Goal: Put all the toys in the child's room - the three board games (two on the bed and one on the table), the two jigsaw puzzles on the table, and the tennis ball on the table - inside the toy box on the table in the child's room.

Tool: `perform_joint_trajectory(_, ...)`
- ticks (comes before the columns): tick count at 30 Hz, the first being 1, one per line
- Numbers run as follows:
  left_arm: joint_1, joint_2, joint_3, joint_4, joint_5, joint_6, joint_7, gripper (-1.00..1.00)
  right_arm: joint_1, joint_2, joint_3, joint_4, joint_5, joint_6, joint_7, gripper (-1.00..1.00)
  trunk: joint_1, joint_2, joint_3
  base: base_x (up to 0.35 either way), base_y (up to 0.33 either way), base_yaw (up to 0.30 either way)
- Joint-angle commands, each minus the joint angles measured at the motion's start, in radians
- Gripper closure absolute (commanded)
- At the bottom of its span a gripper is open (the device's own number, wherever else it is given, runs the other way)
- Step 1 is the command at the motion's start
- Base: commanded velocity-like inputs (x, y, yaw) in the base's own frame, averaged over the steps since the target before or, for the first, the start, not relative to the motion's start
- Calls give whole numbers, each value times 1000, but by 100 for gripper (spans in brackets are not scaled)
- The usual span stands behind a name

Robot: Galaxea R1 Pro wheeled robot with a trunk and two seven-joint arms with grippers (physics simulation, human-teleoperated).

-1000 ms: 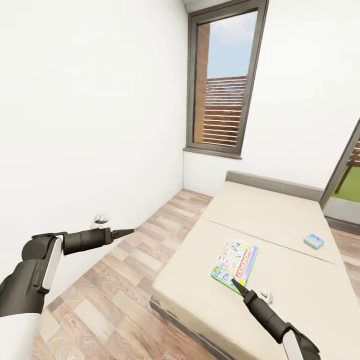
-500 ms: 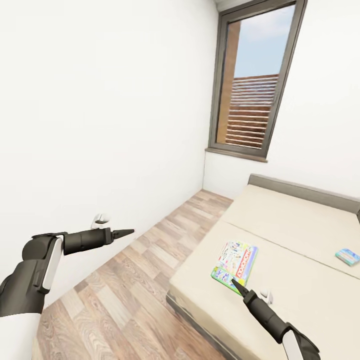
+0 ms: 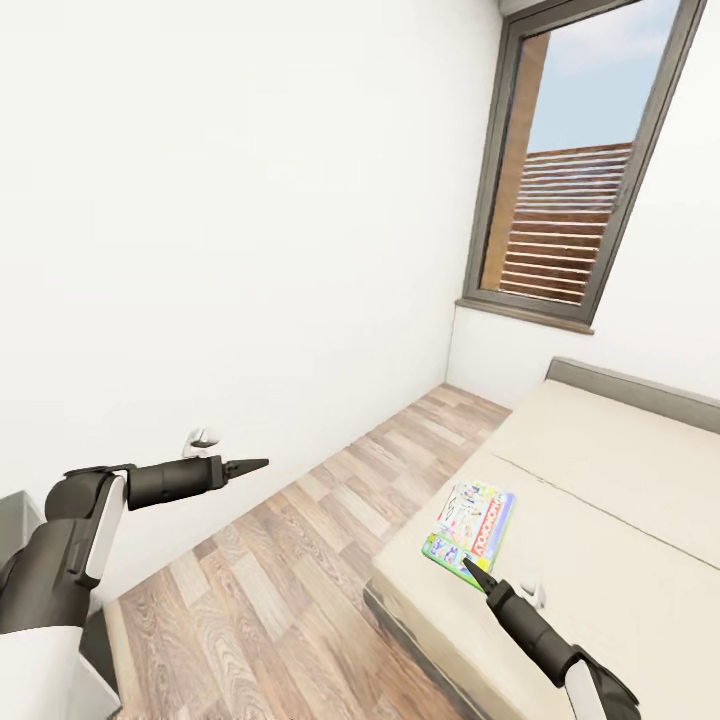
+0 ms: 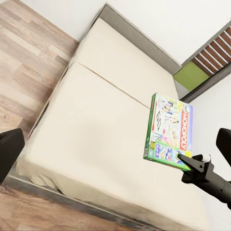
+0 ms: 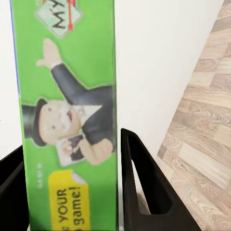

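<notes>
Gripping the green-edged board game [image 3: 470,520], the right pincer [image 3: 468,568] holds it lengthwise, pointing away.

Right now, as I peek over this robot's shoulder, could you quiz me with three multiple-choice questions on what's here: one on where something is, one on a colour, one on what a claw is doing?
1. Where is the Monopoly board game?
A. flat on the floor
B. held at its edge by the right gripper, above the bed
C. on the window sill

2. What colour is the box's narrow edge, as the right wrist view shows it?
A. green
B. red
C. black

3. What state is the left gripper in?
A. clamped on a ball
B. spread wide open
C. shut, holding nothing

Answers:
1 B: the left wrist view shows the box tilted up off the cover, pinched at one end.
2 A: a green strip lies between the black fingers.
3 B: its tips stand wide apart at the two sides of its wrist view.
</notes>
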Motion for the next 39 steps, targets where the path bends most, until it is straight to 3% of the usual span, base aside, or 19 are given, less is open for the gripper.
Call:
perform_joint_trajectory(1, -1, 0, 0, 0, 4, 7, 0, -100, -1, 1, -4, -1, -6, 9, 3, 100, 1, -2, -2, 0, 0, 293)
perform_joint_trajectory(24, -1, 0, 0, 0, 3, 6, 1, -100, -1, 2, -2, 0, -6, -20, 0, 100, 1, -2, -2, 0, 0, 293)
perform_joint_trajectory(39, -1, 0, 0, 0, 3, 6, 2, -100, -1, 11, -2, 0, -6, -20, -44, 100, 1, -2, -2, 0, 0, 293)
